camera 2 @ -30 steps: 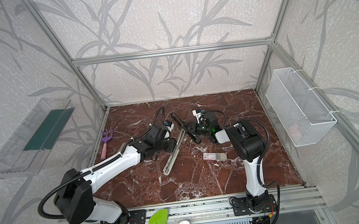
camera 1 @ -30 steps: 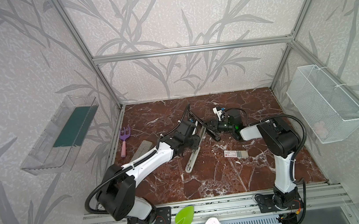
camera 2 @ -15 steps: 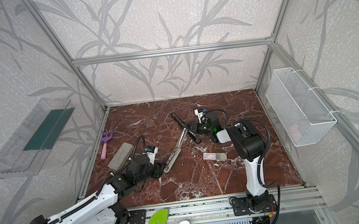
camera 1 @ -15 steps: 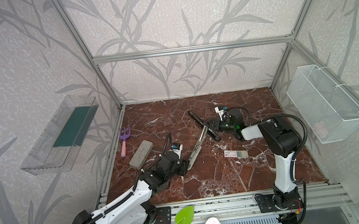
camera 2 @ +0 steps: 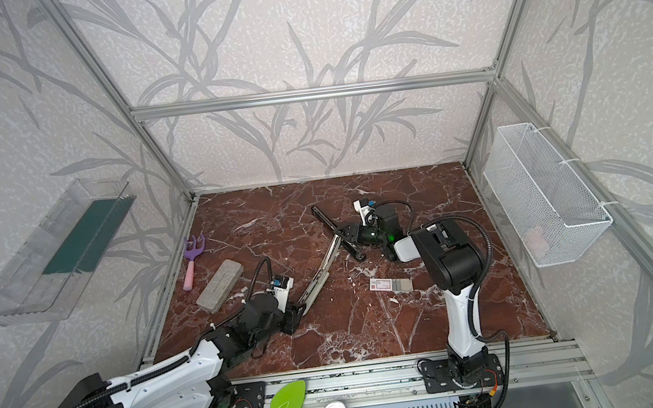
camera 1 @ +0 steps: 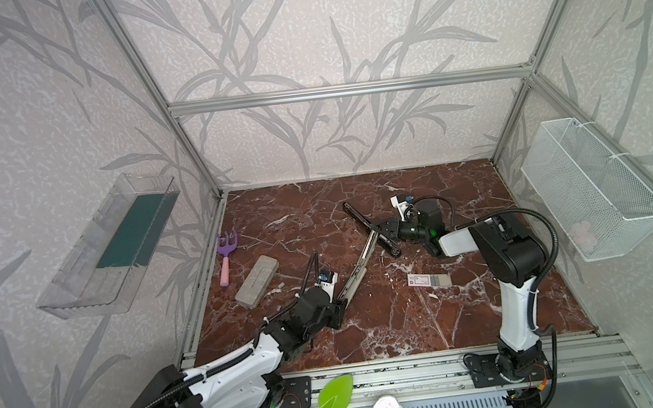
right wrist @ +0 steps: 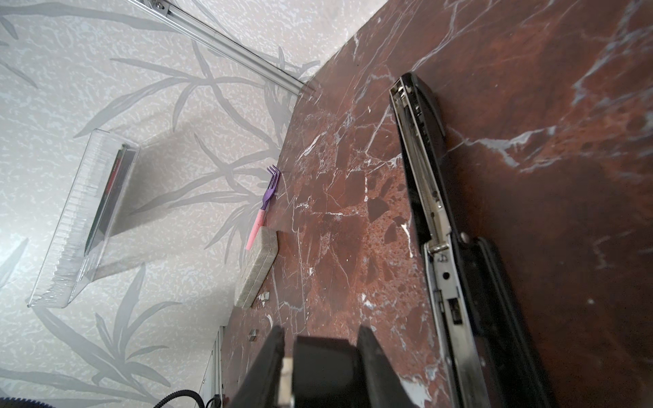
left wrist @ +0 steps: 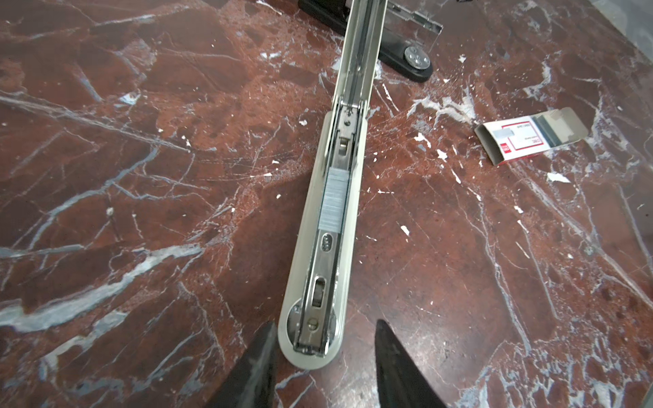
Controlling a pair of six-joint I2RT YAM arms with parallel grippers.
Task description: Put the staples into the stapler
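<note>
Two-finger left gripper [left wrist: 325, 326] jaws apart, flanking stapler [left wrist: 328, 247] rounded tip, frame bottom; right gripper [right wrist: 321, 360] clamped on its black part. Rigid, hinged, likely slick: pinch tip sides.

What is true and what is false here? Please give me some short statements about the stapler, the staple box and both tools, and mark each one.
1. The staple box lies on the table, apart from both tools. True.
2. The right tool holds nothing. False: it is shut on the black part of the stapler.
3. A strip of staples lies inside the opened stapler. True.
4. The left tool grips the purple rake. False: it is open at the stapler's rounded end, and the rake lies near the table's left edge.
5. The mesh basket stands on the table. False: it hangs on the side wall.
</note>
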